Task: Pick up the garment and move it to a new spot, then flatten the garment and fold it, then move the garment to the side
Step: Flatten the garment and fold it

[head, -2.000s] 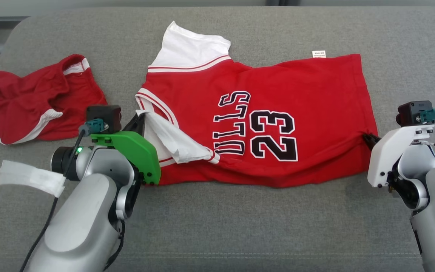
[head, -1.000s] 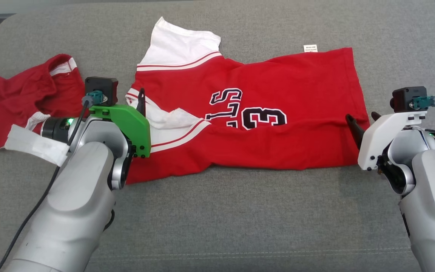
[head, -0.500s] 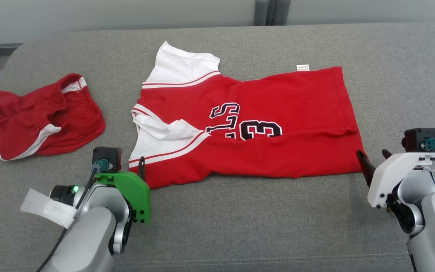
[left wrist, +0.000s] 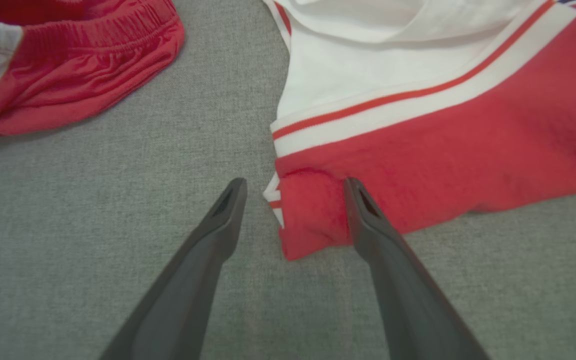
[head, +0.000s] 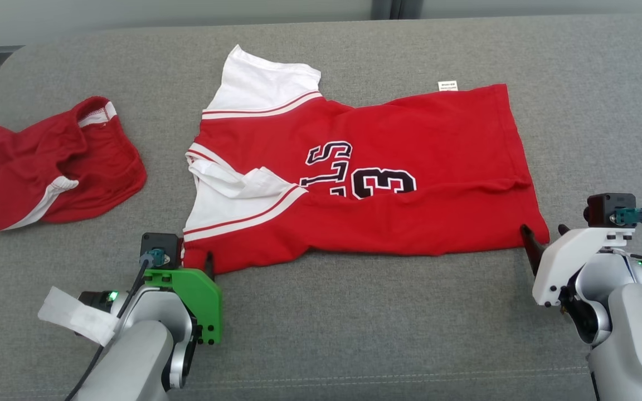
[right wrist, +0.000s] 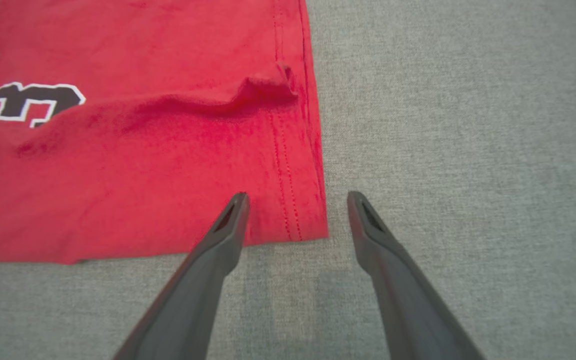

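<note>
The garment (head: 388,139) is a red jersey with white sleeves and black lettering, lying folded lengthwise on the grey cushion (head: 354,323). My left gripper (head: 195,260) is open just off its near left corner. In the left wrist view that corner of the garment (left wrist: 443,150) lies below the spread fingers of the left gripper (left wrist: 294,184), which hold nothing. My right gripper (head: 543,229) is open at the near right corner. In the right wrist view the hem of the garment (right wrist: 143,165) lies under the right gripper (right wrist: 296,196), ungripped.
A pair of red shorts (head: 48,167) with white trim lies crumpled at the left, also visible as red shorts (left wrist: 68,65) in the left wrist view. A small white label (head: 447,86) pokes out at the jersey's far edge. Bare grey cushion runs along the near side.
Both grippers carried the jersey's near edge over it, let go, opened and drew back to its near corners. The lettering is now half covered. The camera has shifted a little.
</note>
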### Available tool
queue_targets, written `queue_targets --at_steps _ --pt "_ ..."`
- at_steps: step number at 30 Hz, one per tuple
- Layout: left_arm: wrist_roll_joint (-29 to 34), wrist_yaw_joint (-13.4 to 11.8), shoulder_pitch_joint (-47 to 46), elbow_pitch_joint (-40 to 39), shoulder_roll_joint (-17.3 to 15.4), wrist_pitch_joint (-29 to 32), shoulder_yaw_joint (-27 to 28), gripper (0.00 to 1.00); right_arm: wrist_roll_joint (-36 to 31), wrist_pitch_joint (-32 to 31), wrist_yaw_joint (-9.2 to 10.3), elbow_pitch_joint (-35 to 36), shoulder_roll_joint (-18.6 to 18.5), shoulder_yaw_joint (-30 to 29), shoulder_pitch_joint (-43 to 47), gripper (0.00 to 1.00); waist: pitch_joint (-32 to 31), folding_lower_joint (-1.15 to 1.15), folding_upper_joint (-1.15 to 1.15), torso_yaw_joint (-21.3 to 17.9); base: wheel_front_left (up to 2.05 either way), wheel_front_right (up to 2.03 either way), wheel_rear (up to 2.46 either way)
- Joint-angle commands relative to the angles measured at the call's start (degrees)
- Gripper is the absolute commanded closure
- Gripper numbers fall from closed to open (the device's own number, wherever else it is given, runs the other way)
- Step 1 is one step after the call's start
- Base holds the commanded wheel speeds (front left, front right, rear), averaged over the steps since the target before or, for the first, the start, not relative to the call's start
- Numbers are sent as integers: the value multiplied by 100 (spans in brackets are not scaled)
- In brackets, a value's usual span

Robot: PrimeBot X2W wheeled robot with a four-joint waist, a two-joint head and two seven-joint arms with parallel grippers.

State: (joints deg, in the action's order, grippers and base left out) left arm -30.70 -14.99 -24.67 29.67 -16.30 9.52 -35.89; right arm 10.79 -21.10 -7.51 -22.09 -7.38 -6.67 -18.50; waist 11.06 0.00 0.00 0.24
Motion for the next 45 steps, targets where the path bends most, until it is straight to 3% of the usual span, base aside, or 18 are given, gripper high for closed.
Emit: queue_targets --at_steps 1,11,12,13,14,15,16,17,19,20,21,22,31,45 --pt "-14 -27 -56 -32 -23 27 -8 0 -9 -31 4 -47 10 -7 -88 0 41 0 0 7 0 0 0" --pt "-115 -87 -65 -112 -4 520 -102 0 -239 -116 4 -476 -24 -107 -422 0 162 0 0 48 0 0 0" --pt "-134 -95 -45 -142 -14 557 -105 17 -239 -117 4 -503 -21 -111 -432 0 168 0 0 50 0 0 0" --pt "-147 -100 -21 -168 -22 583 -111 51 -236 -107 4 -530 -20 -114 -445 0 174 0 0 51 0 0 0" --pt "-153 -103 1 -188 -34 608 -113 92 -233 -105 4 -559 -20 -96 -461 0 182 0 0 51 0 0 0" --pt "-162 -108 17 -208 -50 618 -116 100 -226 -92 4 -582 -22 -81 -486 0 189 0 0 50 0 0 0" --pt "-164 -111 34 -216 -64 637 -124 100 -218 -77 4 -597 -22 -74 -506 20 197 0 0 49 0 0 0" --pt "-172 -119 44 -231 -73 653 -125 100 -213 -69 4 -612 -15 -60 -516 52 203 0 0 50 0 0 0" --pt "-187 -133 60 -258 -85 653 -118 100 -235 -39 4 -608 -24 -24 -520 67 209 0 0 52 0 0 0" --pt "-198 -136 69 -271 -89 659 -117 100 -235 -27 4 -601 -32 -11 -513 80 209 0 0 50 0 0 0" --pt "-198 -135 73 -283 -97 652 -119 100 -223 -13 4 -586 -38 1 -508 84 206 0 0 45 0 0 0" --pt "-202 -145 87 -297 -97 648 -123 100 -208 -4 4 -578 -47 12 -496 100 199 0 0 40 0 0 0" --pt "-272 -174 201 -340 -119 633 -138 100 -88 -56 6 -482 -106 -38 -187 100 28 0 0 19 0 0 0" --pt "-414 -259 772 -615 -389 700 -128 100 103 -240 8 338 -146 -198 853 100 -384 0 0 -57 0 0 0"
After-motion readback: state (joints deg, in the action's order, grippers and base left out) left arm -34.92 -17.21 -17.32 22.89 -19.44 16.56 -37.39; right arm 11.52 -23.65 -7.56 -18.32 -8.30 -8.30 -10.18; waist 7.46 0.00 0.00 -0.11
